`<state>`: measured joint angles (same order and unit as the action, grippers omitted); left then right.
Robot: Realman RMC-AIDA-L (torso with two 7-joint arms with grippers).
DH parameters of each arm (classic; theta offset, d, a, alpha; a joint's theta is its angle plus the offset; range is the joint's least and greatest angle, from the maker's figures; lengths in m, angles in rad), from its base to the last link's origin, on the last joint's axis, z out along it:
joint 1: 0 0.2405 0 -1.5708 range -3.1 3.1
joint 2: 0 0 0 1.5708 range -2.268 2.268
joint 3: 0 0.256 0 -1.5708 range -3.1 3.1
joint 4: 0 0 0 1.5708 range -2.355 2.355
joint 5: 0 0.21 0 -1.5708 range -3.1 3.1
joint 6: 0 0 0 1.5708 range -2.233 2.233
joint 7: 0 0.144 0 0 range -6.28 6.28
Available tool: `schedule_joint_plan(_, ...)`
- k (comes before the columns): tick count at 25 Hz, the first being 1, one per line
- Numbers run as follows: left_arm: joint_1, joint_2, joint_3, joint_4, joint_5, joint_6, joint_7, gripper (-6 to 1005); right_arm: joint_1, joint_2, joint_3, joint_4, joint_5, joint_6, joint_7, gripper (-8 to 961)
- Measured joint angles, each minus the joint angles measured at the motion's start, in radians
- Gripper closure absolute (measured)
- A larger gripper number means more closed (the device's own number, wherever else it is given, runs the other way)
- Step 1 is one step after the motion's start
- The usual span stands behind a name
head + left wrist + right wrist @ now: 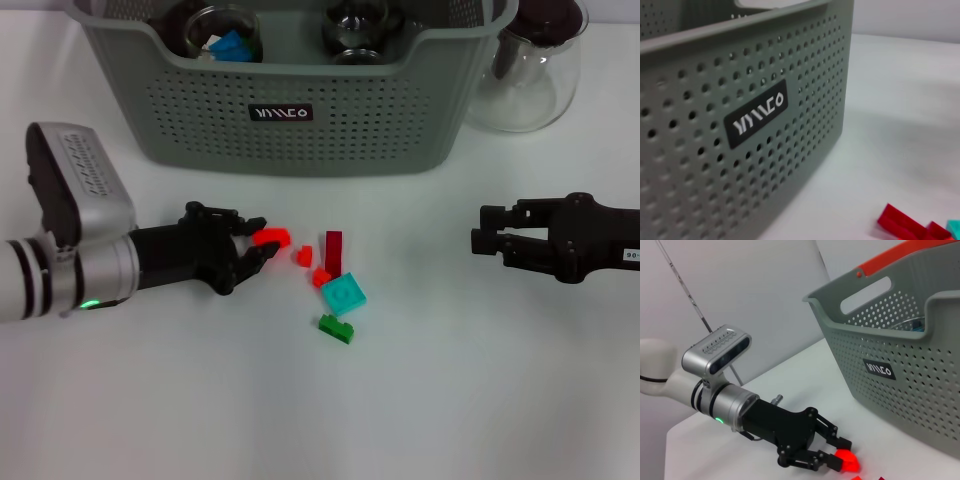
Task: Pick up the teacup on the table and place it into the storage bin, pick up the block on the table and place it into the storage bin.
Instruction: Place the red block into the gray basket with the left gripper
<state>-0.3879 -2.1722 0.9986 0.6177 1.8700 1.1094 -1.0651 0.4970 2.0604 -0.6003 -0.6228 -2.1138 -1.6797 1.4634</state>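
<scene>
looking down from the head camera, you see the left gripper (262, 246) low over the middle of the white table (480, 380), its black fingers (266, 254) closed around a small red block (272, 238). the right wrist view shows the same thing from the side: two fingertips pinch the glowing red piece just above the table top.

the block looks like hard, light plastic, smooth enough to slip, so a pinch across its flat sides is likely the safest hold. it should not crush or bend.

the storage bin (300, 130) stands at the far edge of the table, straight beyond the left gripper. inside it you can make out a glass cup (222, 35) with a blue piece (230, 45) in it, and a second glass cup (360, 30) beside it. no cup is left on the table.

just beside the held block, toward the table's middle, lie more pieces: a small red bit (303, 256), a dark red bar (333, 252), another red bit (321, 277), a teal square (343, 294) and a green brick (336, 328). they are close together, some touching.

a clear glass teapot (525, 70) with a black lid stands at the bin's right end. the bin's near wall is tall, so you would likely need to lift the block well above its rim.

the right gripper (480, 240) hangs near the right edge, fingers partly open, holding nothing.
</scene>
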Motion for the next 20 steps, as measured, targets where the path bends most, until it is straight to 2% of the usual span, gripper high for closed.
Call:
schedule_joint_plan(5,0.026,0.009,-0.03,0.123,0.142,0.139,-0.17,710,0.0,-0.003,0.002,0.0,0.0,-0.002,0.0,529)
schedule_joint_plan(10,0.021,0.024,-0.122,0.239,0.246,0.438,-0.282,700,0.001,-0.003,0.003,0.0,0.0,-0.001,0.0,529)
schedule_joint_plan(13,-0.023,0.036,-0.194,0.265,0.234,0.642,-0.304,694,0.002,-0.003,0.004,0.0,0.0,-0.001,0.0,529)
schedule_joint_plan(16,-0.093,0.045,-0.29,0.268,0.188,0.782,-0.355,688,0.003,-0.003,0.004,0.0,0.002,-0.001,-0.001,529)
schedule_joint_plan(20,-0.188,0.059,-0.417,0.274,0.065,0.823,-0.487,680,0.003,-0.002,0.003,0.0,0.002,-0.001,-0.002,529)
